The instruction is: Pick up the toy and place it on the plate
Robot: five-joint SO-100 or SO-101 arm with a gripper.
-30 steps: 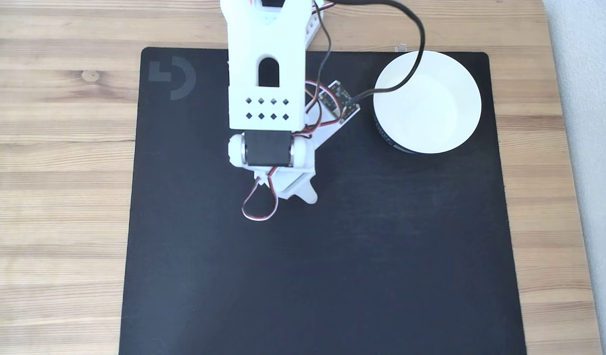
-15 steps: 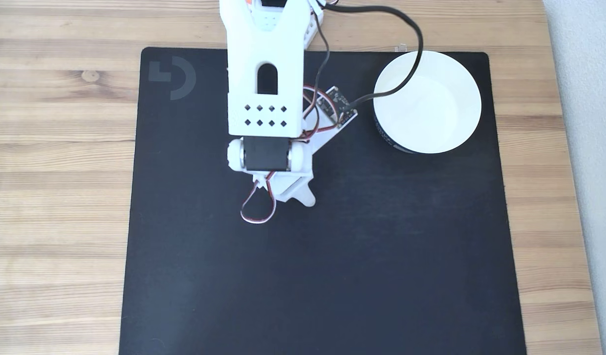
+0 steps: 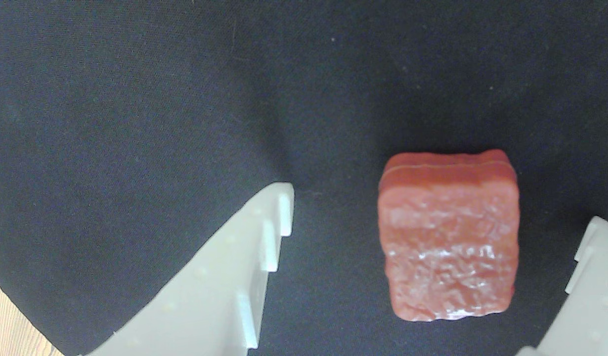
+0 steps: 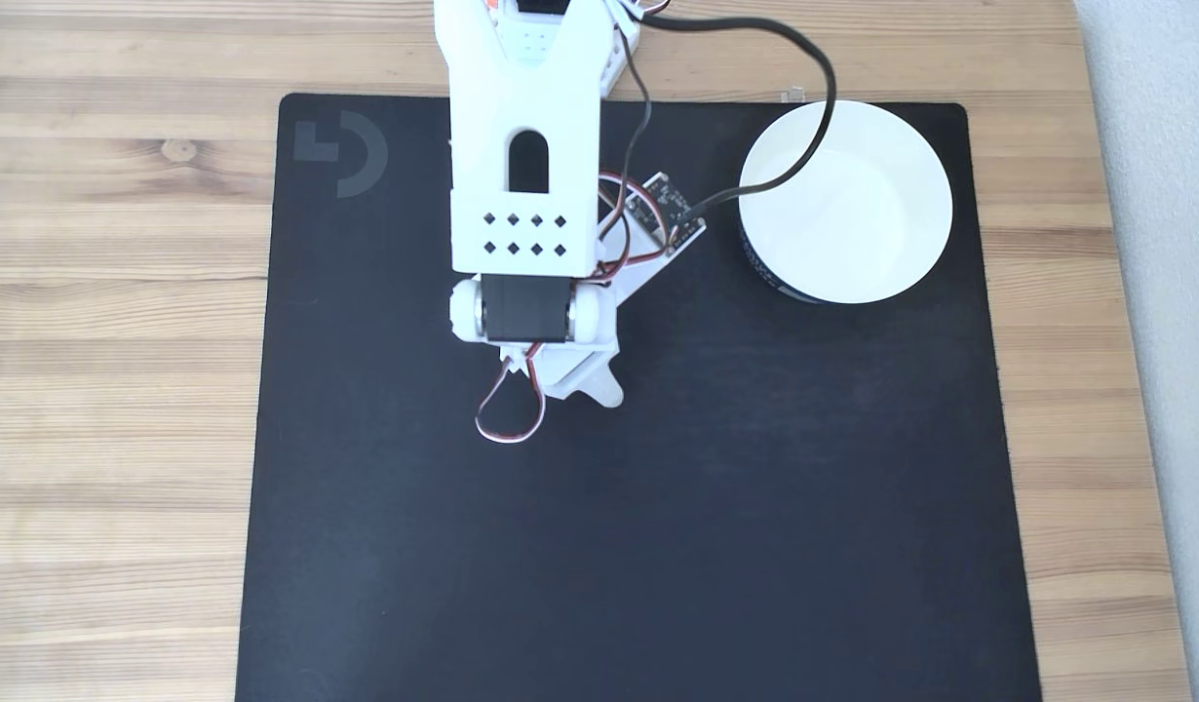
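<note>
In the wrist view, the white two-finger gripper (image 3: 435,222) was seen spread wide over the black cloth mat (image 3: 136,123), gripping nothing; the small reddish-brown square block toy (image 3: 450,242) was lying flat on the mat between the fingers, nearer the right one, touching neither. In the fixed view, the round white dark-banded plate (image 4: 846,200) was seen at the mat's upper right, right of the white arm (image 4: 524,175), crossed by a black cable (image 4: 814,107).

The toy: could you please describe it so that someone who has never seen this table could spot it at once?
Start at the black mat covering the wooden table. In the wrist view, the toy lies flat on that mat between the open white jaws of the gripper, nearer the right-hand one and touching neither. It is a small reddish-brown square block with rounded corners and a glossy, wrinkled top, unlike the round white plate.
</note>
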